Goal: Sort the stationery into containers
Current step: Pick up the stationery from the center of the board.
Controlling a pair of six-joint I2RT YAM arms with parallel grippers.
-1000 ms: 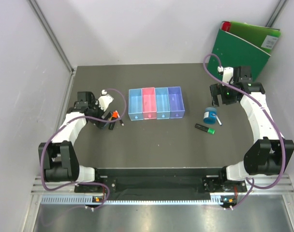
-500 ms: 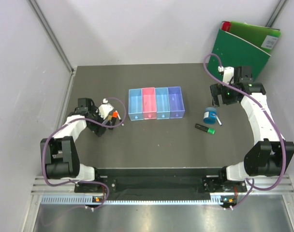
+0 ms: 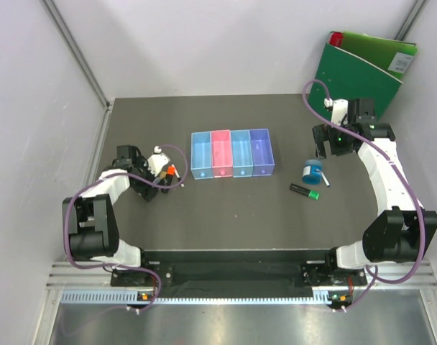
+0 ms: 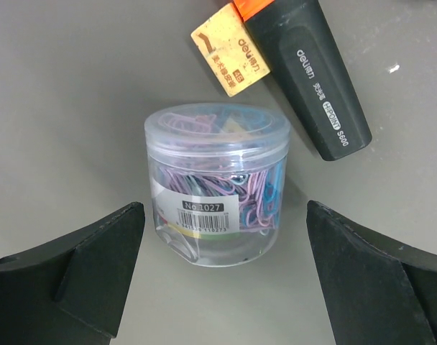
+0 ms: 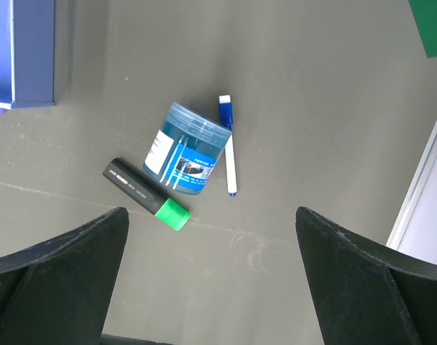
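Since the earlier frames the left arm has drawn in and settled lower over its cluster at the left of the table (image 3: 226, 208), while the right arm has not shifted. The left hand (image 4: 223, 215) hangs with its fingers wide apart on either side of a clear jar of paper clips (image 4: 217, 183), not touching it. A yellow eraser (image 4: 229, 49) and an orange-capped marker (image 4: 312, 72) lie just beyond the jar. The right hand (image 5: 211, 212), equally spread and holding nothing, hovers above a blue tub (image 5: 188, 158), a white pen (image 5: 228, 147) lying against it and a green-capped marker (image 5: 146, 194) beside it. The containers (image 3: 233, 153) stand in a row mid-table, well apart from both clusters, and as far as the top view shows nothing lies in any of them. By my reading the sorting has not started: every item is still on the table, and the jar looks like the first pick.
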